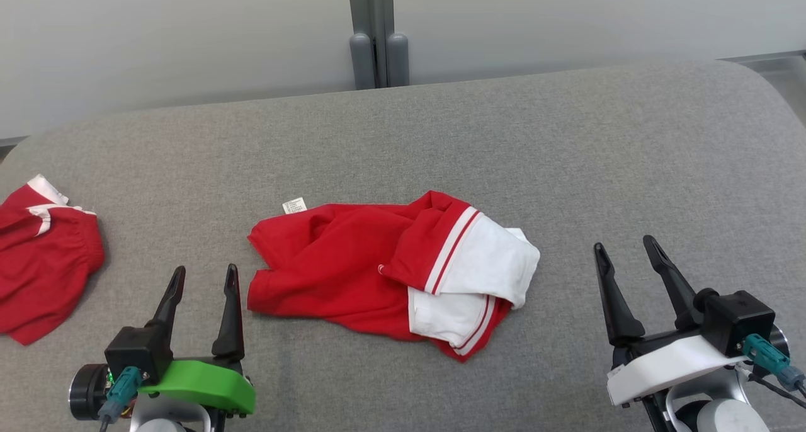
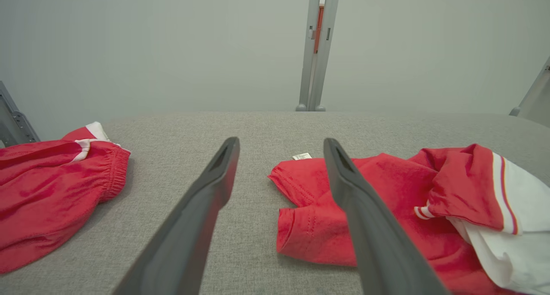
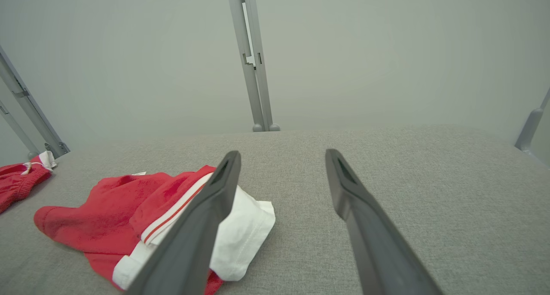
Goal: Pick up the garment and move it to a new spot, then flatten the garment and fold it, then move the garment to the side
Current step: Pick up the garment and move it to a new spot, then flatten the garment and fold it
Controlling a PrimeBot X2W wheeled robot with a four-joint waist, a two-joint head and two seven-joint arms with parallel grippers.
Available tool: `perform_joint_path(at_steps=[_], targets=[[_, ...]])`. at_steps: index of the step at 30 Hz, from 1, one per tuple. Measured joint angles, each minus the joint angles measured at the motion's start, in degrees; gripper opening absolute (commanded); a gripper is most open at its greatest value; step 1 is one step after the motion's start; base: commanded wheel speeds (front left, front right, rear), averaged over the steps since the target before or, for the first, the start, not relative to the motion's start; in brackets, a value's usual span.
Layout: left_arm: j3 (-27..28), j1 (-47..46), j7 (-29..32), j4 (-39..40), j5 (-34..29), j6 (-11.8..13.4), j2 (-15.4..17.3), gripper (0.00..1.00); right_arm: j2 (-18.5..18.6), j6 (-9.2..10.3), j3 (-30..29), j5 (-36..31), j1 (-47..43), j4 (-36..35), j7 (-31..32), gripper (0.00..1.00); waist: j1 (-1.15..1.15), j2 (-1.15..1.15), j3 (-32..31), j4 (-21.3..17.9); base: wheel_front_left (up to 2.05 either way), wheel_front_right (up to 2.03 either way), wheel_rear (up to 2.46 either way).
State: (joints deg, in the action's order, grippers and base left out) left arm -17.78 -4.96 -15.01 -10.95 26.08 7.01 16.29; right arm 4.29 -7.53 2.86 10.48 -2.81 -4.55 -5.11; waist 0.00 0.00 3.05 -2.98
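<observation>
Red garment (image 1: 327, 274) with white, red-striped panels; grey surface (image 1: 567, 167).

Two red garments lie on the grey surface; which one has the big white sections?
The crumpled middle garment: broad white panels on its right side. The left-edge garment is nearly all red, with thin white trim.

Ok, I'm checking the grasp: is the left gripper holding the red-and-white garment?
No, the left gripper stands open and empty, just left of the red-and-white garment.

Lab-like test booth, grey fabric-covered table (image 1: 441, 136), plain pale walls (image 1: 157, 29), metal frame post (image 1: 378, 35)
</observation>
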Motion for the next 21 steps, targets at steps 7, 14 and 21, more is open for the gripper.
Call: perform_joint_path(at_steps=[7, 14, 21], targets=[[0.55, 0.34, -0.01, 0.01, -0.75, -0.01, -0.57, 1.00, -0.03, 0.00, 0.08, 0.00, -0.24, -0.33, 0.08, 1.00, 0.00, 0.00, -0.34, 0.41, 0.00, 0.00, 0.00], [0.93, 0.44, -0.01, 0.13, -1.46, -0.02, -1.01, 1.00, -0.08, 0.00, 0.10, 0.00, -0.42, -0.45, 0.23, 1.00, 0.00, 0.00, -0.33, 0.66, 0.00, 0.00, 0.00], [1.15, 0.22, -0.01, 0.62, -2.43, -0.21, -1.34, 1.00, 0.04, 0.00, -0.16, 0.01, -0.42, -0.38, 0.38, 1.00, 0.00, 0.00, 0.17, 1.04, 0.00, 0.00, 0.00]])
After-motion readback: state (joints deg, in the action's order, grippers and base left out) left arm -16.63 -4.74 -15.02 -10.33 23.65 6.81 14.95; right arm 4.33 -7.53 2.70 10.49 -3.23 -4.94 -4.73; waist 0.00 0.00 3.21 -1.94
